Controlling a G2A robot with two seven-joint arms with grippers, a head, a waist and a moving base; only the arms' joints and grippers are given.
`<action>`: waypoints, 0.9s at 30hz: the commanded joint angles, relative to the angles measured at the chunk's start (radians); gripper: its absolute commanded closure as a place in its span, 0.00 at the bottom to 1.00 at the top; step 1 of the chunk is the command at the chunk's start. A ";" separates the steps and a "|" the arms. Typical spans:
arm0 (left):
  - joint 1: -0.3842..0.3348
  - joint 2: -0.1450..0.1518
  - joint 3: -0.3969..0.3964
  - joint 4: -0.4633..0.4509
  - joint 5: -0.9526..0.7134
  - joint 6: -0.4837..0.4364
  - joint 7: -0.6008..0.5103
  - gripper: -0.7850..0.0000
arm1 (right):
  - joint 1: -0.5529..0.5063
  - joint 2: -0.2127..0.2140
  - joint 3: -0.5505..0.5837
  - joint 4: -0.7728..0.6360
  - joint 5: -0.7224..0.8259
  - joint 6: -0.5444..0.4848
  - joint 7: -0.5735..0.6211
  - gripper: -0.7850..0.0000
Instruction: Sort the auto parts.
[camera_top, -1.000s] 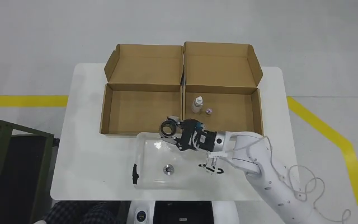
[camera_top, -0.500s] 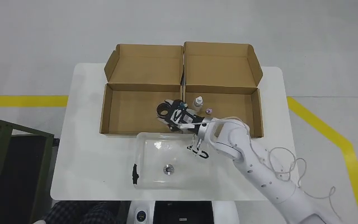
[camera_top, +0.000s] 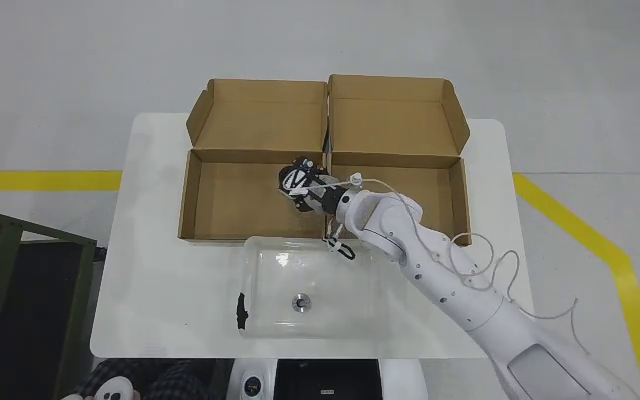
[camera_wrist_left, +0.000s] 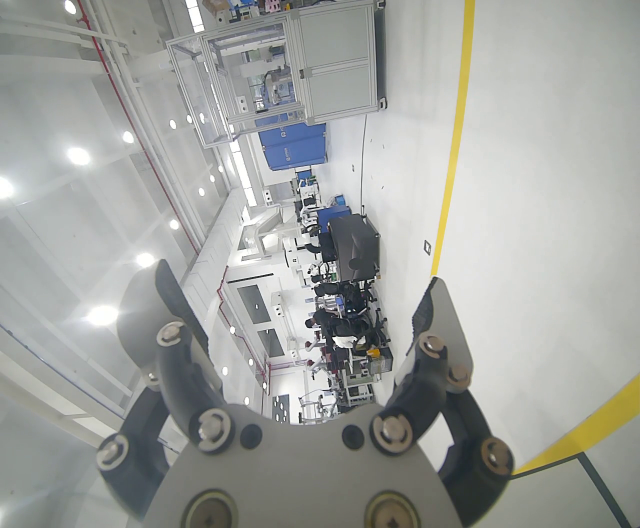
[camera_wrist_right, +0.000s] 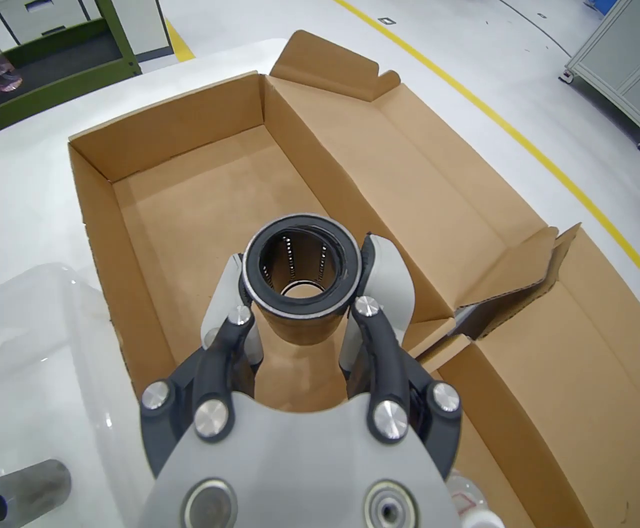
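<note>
Clamping the black cylindrical bearing, the right gripper hangs with a cardboard box floor directly beneath it — the left gripper jaws stand apart.

Nothing here you can actually read, tbh. The blue cabinets way back in the hall have a small white mark on them, but it's too tiny to make out. Same for the little dark plate on the floor by the yellow line. The cardboard boxes are plain brown.
</note>
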 joint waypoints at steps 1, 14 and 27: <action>0.000 0.000 0.000 0.000 0.000 0.000 0.000 0.00 | 0.011 -0.008 -0.008 0.018 -0.007 0.012 0.004 1.00; 0.000 0.000 0.000 0.000 0.000 0.000 0.000 0.00 | 0.054 -0.059 -0.052 0.136 -0.056 0.065 0.032 0.93; 0.000 0.000 0.000 0.000 0.000 0.000 0.000 0.00 | 0.062 -0.090 -0.052 0.193 -0.088 0.070 0.038 0.53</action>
